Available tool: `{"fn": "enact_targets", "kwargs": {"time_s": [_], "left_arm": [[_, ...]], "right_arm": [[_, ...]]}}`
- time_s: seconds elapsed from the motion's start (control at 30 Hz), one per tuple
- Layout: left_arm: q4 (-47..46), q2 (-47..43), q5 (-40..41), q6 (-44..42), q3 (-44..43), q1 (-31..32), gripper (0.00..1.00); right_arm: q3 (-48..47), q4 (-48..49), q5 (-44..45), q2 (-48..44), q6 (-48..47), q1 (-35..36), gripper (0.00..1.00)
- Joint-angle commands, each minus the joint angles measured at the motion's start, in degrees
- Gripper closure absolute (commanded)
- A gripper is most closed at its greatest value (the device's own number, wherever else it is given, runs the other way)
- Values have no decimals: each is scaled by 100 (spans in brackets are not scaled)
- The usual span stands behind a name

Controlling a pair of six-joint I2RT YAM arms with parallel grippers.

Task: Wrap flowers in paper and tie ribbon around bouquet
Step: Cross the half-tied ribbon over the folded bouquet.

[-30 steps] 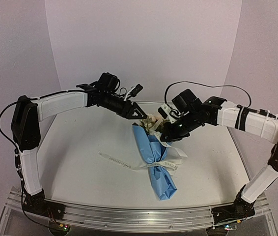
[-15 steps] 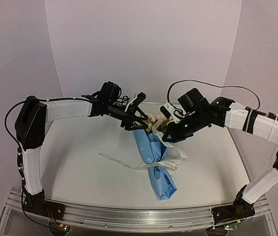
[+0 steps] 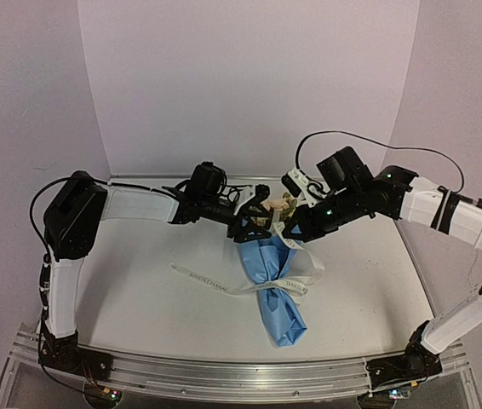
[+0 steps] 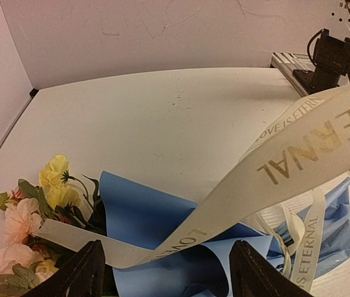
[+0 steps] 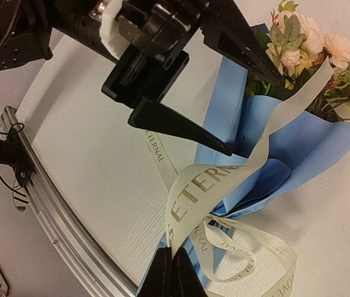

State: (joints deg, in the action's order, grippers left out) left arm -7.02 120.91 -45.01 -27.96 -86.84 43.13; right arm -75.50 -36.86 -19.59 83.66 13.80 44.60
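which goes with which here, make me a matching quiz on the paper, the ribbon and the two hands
Things:
1. paper
2. ribbon
3. left hand
4. right hand

States or colours:
a. open
b. blue
c. shut on the ribbon
d. off-white with gold lettering

Pairs: 1-b, 2-d, 3-a, 4-c

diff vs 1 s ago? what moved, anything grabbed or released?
The left claw dropped and reached in, open, now straddling the ribbon beside the flowers. The right claw stayed shut on the ribbon, barely shifting. Nothing newly grabbed or released. The paper is unmoved.
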Motion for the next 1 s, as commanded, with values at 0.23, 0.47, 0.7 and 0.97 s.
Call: {"fn": "enact_targets", "kwargs": {"time_s": [0.23, 0.47, 0.7, 0.97], "left_arm": [[-539, 440, -65, 94, -422, 207, 29], [-1368, 628, 479, 616, -483, 230, 46], [-1603, -387, 1048, 891, 315, 213, 99], [289, -1736, 1521, 2286, 615, 274, 100]], "right_arm": [[-58, 140, 18, -211, 44, -71, 100], [-32, 137, 130, -246, 61, -78, 100], [329, 110, 900, -383, 163, -344, 100], [-125, 132, 995, 383, 84, -584, 100]]}}
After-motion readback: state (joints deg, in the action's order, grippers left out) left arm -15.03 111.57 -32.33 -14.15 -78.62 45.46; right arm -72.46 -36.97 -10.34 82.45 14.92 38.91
